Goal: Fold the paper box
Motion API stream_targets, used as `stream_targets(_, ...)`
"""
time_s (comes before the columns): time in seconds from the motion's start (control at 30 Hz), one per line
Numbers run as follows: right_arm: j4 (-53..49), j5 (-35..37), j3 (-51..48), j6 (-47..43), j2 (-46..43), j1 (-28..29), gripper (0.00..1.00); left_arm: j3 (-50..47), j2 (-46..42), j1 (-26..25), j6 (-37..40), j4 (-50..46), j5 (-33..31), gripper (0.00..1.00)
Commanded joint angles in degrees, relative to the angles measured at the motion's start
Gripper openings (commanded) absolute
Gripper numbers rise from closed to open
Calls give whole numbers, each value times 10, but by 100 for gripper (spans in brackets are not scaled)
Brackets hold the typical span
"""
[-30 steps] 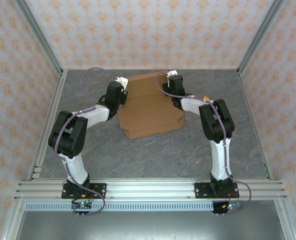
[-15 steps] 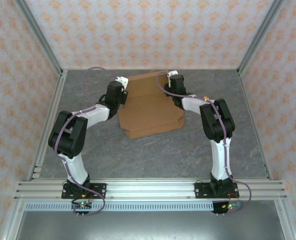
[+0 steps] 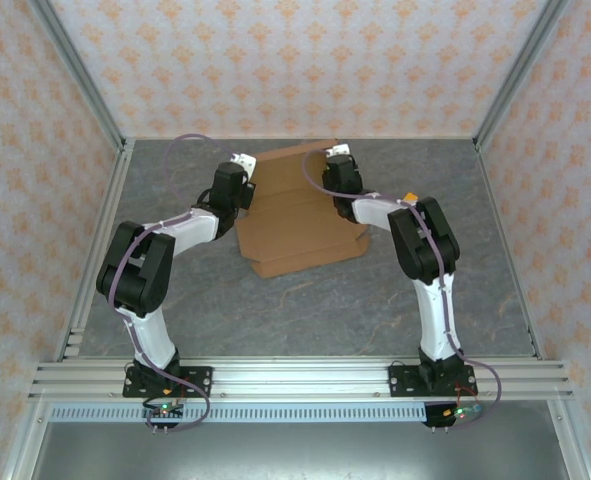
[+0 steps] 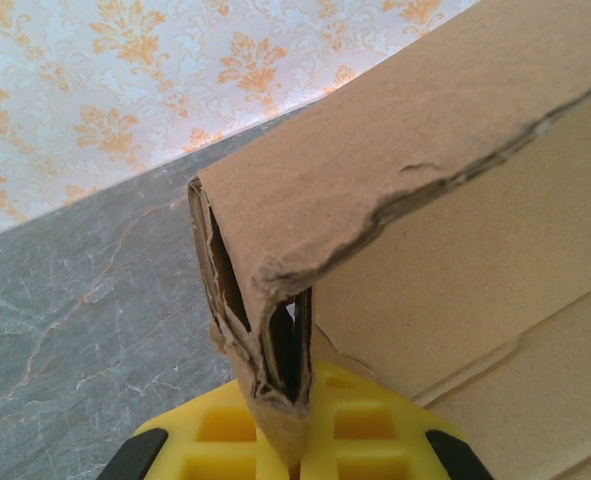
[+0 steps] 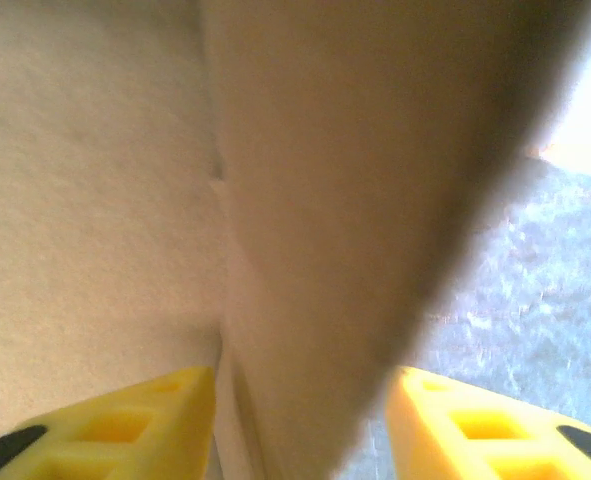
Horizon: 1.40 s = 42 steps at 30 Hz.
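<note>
Clamping paper box (image 4: pixel 455 130) wall, left gripper (image 4: pixel 295 425) clenched; right gripper (image 5: pixel 300 430) astride another wall, hold unclear.

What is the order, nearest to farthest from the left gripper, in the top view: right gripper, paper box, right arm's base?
1. paper box: held by the left gripper.
2. right gripper: at the box's right side.
3. right arm's base: near edge, bottom right.

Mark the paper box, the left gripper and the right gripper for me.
paper box (image 3: pixel 297 225), top view: middle of its flat brown panel.
left gripper (image 4: pixel 293 415), left wrist view: midway between its yellow fingertips, at the pinched folded edge.
right gripper (image 5: pixel 300 405), right wrist view: midway between its yellow fingertips, astride a flap.
</note>
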Motion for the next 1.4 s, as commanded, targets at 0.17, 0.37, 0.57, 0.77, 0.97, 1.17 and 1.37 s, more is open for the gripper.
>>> stream_targets(0.17, -23, -118, -65, 9, -136, -27, 79, 9, -10, -1, 7, -30, -26, 0)
stream_targets(0.37, -90, -210, -69, 45, -213, -53, 81, 7, -12, -1, 4, -25, -21, 0)
stream_targets(0.57, -149, -270, -40, 17, -212, -64, 81, 8, -12, -1, 5, -25, -22, 0)
stream_targets(0.77, -155, -414, -79, -20, -264, -128, 82, 11, -12, -1, 4, -28, -20, 0)
stream_targets(0.97, -219, -528, -52, -88, -237, -216, 78, 12, -9, -1, 3, -28, -18, 0)
stream_targets(1.17, -339, -588, 64, -188, -120, -236, 75, 15, -10, -1, 4, -34, -18, 0)
stream_targets(1.37, -396, -718, 179, -232, -14, -239, 80, 16, -12, -1, 5, -38, -18, 0)
